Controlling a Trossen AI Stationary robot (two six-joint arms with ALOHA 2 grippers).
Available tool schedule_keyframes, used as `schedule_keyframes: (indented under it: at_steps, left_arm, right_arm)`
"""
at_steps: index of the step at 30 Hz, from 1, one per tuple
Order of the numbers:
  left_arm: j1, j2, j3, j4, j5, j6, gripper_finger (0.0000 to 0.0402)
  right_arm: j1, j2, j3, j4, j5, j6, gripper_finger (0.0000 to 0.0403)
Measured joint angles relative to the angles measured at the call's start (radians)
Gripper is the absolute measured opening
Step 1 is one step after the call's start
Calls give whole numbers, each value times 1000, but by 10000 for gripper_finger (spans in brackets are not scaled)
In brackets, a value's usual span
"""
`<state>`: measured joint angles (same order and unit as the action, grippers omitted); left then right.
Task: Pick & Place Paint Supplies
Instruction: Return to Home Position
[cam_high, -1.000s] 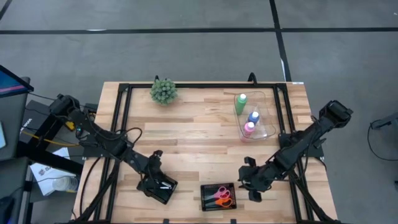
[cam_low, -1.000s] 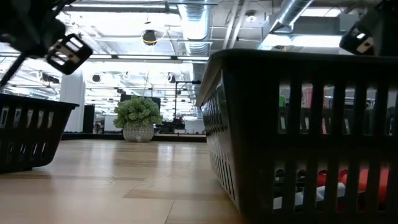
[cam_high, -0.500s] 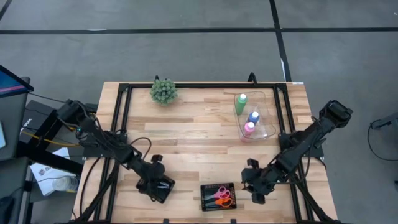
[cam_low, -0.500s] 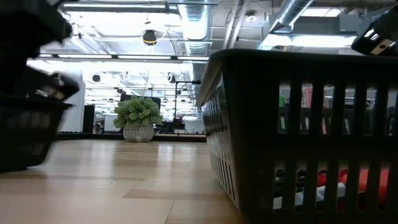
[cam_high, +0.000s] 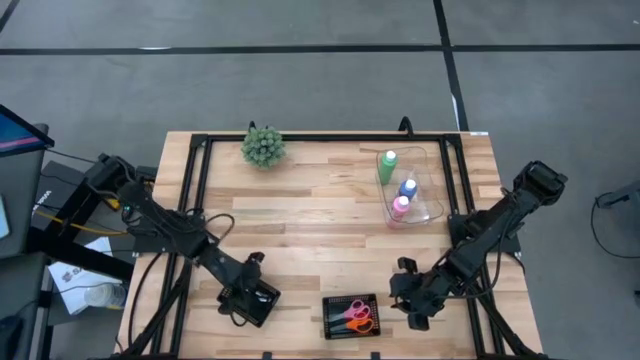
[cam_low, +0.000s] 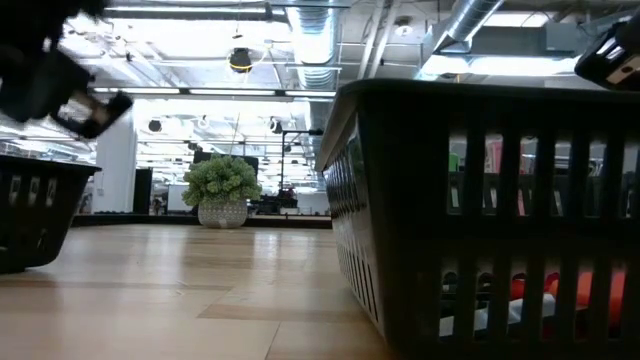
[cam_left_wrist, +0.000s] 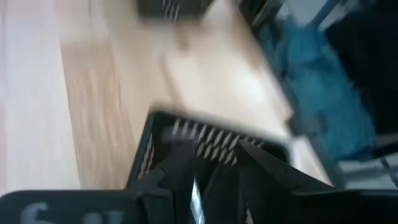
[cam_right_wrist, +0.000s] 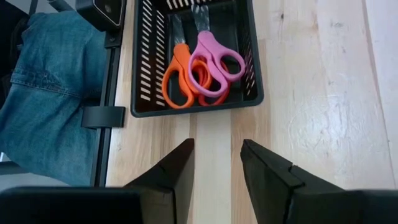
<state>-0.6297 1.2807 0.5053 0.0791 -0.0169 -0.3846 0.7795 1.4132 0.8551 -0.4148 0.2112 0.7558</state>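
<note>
Pink and orange scissors (cam_right_wrist: 200, 67) lie in a black tray (cam_high: 352, 315) near the table's front edge. Green, blue and pink bottles (cam_high: 404, 186) stand in a clear tray at the back right. My left gripper (cam_high: 248, 298) hangs over a second black tray (cam_left_wrist: 186, 134) at the front left. Its fingers are apart in the blurred wrist view, with a thin pale streak (cam_left_wrist: 194, 202) between them, perhaps a brush. My right gripper (cam_right_wrist: 217, 177) stands open and empty above bare wood, just right of the scissors tray.
A bushy green plant ball (cam_high: 263, 146) stands at the table's far edge. The black frame rails (cam_high: 200, 190) run along the table's sides. Bare wood (cam_high: 310, 230) lies between the trays. A person's jeans (cam_right_wrist: 50, 93) show beyond the near edge.
My left gripper has sunk toward the front-left black tray and gone a little toward the near edge. In the low view that tray has shifted slightly toward the table's left.
</note>
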Motion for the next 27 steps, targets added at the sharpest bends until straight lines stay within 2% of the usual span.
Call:
schedule_keyframes:
  at_steps: [6, 11, 15, 19, 23, 27]
  left_arm:
    - [2, -144, 0, 55, -11, 60, 123]
    - [0, -275, 0, 69, -12, 163, 119]
    - [-12, -364, -7, 63, -9, 181, 118]
    - [-75, -437, -62, 125, 31, 302, 117]
    - [-102, -509, -141, 230, 49, 308, 116]
    - [-111, -599, -242, 296, 47, 322, 115]
  right_arm:
    - [23, 0, 0, 63, 34, -79, 124]
    - [61, 0, 0, 232, 59, -244, 124]
    - [74, 0, 0, 403, 59, -403, 124]
    - [73, 0, 0, 523, 61, -564, 122]
    - [56, -3, 0, 598, 61, -688, 113]
    - [32, -45, -4, 598, 55, -783, 102]
